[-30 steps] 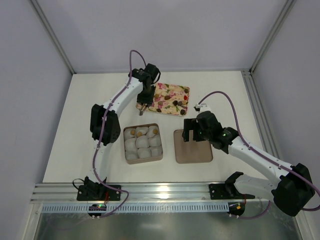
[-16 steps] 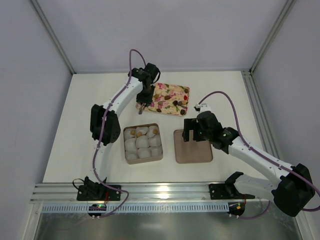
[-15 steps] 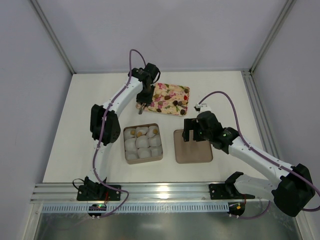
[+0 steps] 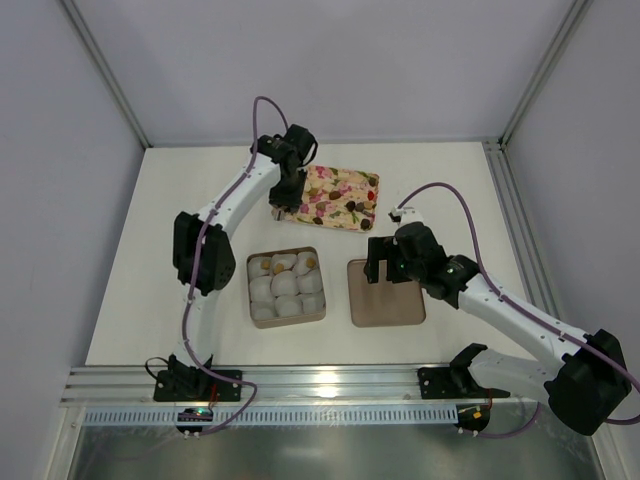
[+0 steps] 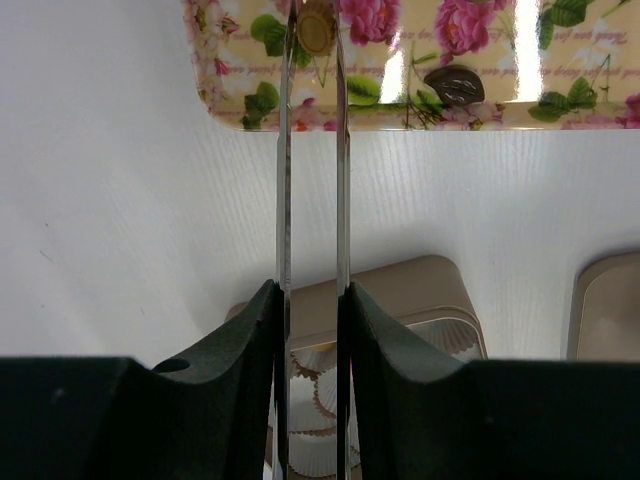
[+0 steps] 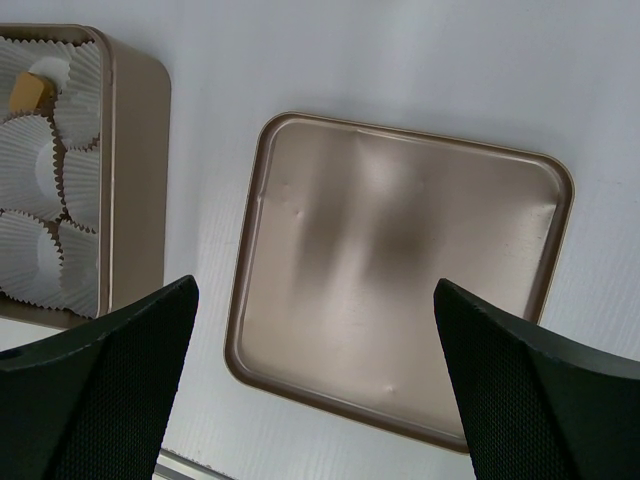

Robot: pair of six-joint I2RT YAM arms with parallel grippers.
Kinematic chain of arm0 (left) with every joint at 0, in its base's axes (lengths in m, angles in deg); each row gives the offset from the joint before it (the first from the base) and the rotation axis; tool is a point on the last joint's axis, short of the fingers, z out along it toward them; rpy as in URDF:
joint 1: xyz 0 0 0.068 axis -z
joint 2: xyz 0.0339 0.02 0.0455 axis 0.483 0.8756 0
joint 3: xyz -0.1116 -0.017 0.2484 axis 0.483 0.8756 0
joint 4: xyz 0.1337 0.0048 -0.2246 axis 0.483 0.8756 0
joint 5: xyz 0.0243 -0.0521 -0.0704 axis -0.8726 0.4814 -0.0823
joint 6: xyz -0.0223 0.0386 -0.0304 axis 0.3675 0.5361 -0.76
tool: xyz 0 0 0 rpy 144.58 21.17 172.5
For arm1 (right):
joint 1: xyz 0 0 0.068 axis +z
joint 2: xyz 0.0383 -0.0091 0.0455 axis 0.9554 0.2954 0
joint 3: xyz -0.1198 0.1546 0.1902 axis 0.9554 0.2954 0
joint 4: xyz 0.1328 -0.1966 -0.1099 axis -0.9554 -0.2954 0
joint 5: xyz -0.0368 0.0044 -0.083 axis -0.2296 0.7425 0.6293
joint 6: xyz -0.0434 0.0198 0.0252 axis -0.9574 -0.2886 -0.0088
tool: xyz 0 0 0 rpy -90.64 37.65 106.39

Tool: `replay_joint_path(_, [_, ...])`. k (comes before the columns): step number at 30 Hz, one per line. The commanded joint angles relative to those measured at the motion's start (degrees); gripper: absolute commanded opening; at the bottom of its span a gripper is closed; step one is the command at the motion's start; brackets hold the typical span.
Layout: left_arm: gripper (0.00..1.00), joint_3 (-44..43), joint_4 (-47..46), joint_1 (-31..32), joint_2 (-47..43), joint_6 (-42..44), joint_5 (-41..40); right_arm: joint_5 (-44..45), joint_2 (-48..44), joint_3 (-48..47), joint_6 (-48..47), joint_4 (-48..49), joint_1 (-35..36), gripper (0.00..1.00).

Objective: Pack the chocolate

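Nearest the arm bases, a square brown box (image 4: 286,324) of white paper cups (image 4: 285,302) sits on the bench (image 4: 160,260), with tan-gold chocolates (image 4: 311,262) in three cups of its far row; a shallow brown lid (image 4: 390,305) lies just to its right. The right end effector (image 6: 315,295) hangs over that lid, jaws spread wide with nothing between them. Farther back, the left end effector (image 4: 279,211) is at the left edge of the floral tray (image 4: 350,190), its thin fingers part open above a tan-gold piece (image 5: 316,25), and a dark chocolate (image 5: 455,85) lies on the tray nearby.
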Motion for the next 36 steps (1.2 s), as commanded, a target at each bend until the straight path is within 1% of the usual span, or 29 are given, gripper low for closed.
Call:
replay_joint_path(1, [0.32,-0.02,0.59,-0.19,-4.27,0.67,-0.32,-0.3,-1.11,-0.17,0.2,0.92,-0.21,1.0])
replay_joint_path(18, [0.33,0.6,0.77,-0.19,-4.54,1.28,-0.5,-0.57,-0.76,0.0,0.29,1.44,-0.13,1.0])
replay_joint_path(21, [0.35,0.6,0.94,-0.19,-4.45,1.46,-0.59,-0.48,-1.02,0.01,0.29,1.36,-0.13,1.0])
replay_joint_path(36, [0.38,0.42,2.88,-0.19,-4.01,2.34,0.03,-0.48,-0.94,0.18,0.38,1.71,-0.13,1.0])
